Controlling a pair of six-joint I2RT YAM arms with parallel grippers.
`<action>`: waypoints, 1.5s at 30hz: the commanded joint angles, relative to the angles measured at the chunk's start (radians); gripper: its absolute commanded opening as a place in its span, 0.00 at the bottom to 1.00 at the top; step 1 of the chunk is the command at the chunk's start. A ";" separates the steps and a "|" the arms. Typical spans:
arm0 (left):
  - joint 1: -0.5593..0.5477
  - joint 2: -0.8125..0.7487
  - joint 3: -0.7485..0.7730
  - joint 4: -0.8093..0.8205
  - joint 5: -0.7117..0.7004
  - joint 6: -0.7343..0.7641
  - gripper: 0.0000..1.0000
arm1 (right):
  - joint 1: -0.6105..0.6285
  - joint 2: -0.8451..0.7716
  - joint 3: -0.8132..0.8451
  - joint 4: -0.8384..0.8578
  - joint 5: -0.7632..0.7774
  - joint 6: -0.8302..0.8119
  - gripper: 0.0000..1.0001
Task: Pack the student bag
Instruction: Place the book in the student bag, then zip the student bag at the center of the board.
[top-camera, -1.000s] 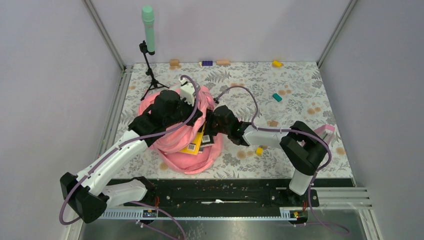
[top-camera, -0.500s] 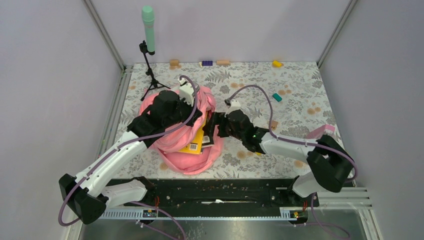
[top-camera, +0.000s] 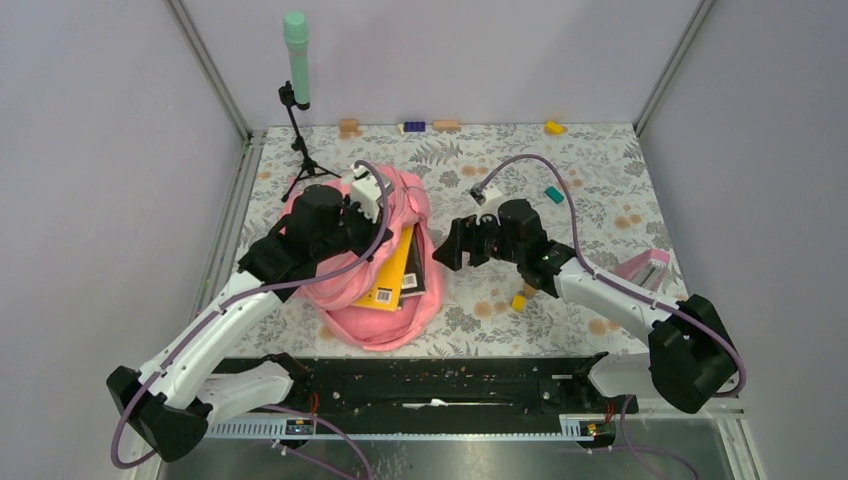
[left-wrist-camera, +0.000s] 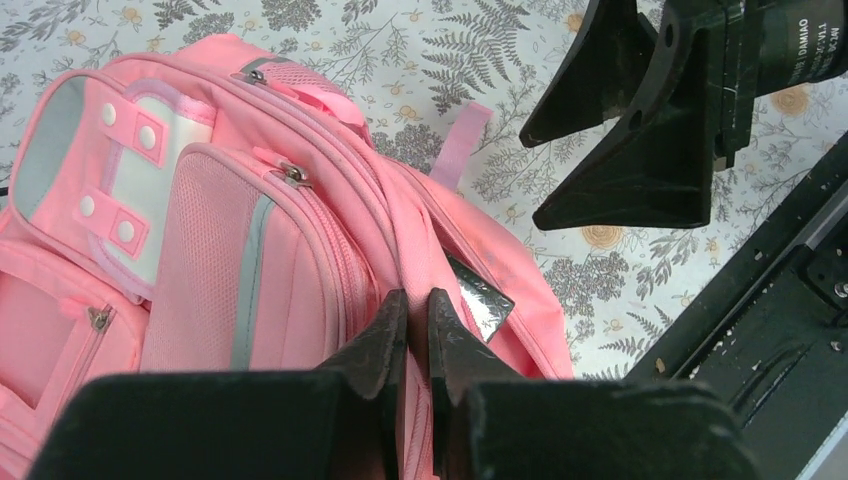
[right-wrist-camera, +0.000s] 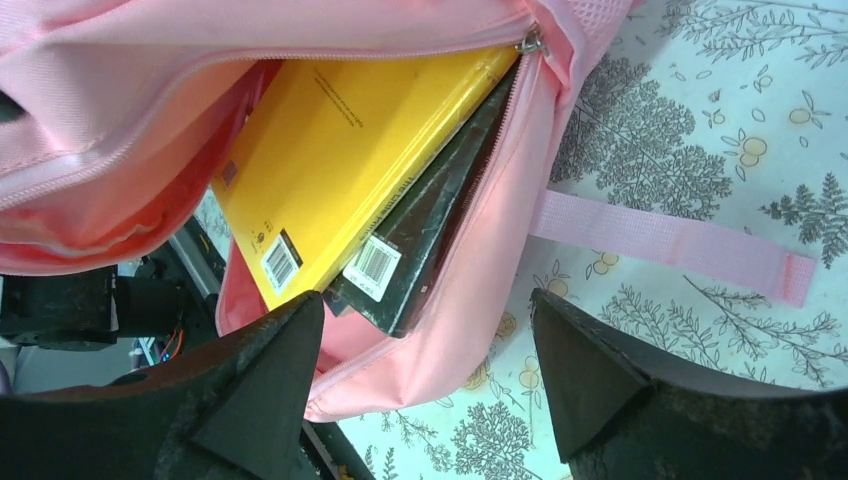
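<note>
The student bag (top-camera: 372, 300), a large pink backpack, lies on its side left of centre with its main compartment open toward the right. A yellow book (top-camera: 392, 272) and a black book (top-camera: 416, 264) stick out of the opening; both show in the right wrist view, yellow (right-wrist-camera: 340, 150) and black (right-wrist-camera: 440, 230). My left gripper (top-camera: 385, 215) is shut on the upper rim of the bag's opening (left-wrist-camera: 415, 250) and holds it up. My right gripper (top-camera: 447, 247) is open and empty, just right of the opening, its jaws (right-wrist-camera: 428, 300) astride the lower rim without touching it.
A green microphone on a tripod (top-camera: 297, 60) stands at the back left. Small blocks lie along the back edge (top-camera: 414, 126), with a teal one (top-camera: 554, 194) and a yellow one (top-camera: 518, 302) nearer. A small pink pencil case (top-camera: 645, 268) lies at the right. A loose bag strap (right-wrist-camera: 670, 245) lies on the mat.
My right gripper has drawn back to the right, out of the bag's opening, leaving the books inside. My left gripper has stayed shut on the rim and shifted slightly left and toward the front.
</note>
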 joint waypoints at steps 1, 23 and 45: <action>0.011 -0.062 0.020 0.118 0.070 0.040 0.00 | 0.059 0.004 0.033 -0.107 0.113 0.032 0.84; 0.000 -0.017 -0.040 0.381 0.169 -0.170 0.00 | 0.242 0.309 0.115 -0.073 0.551 0.159 0.40; -0.171 -0.125 -0.358 0.488 -0.194 -0.353 0.99 | -0.287 0.226 0.230 -0.319 0.050 -0.041 0.00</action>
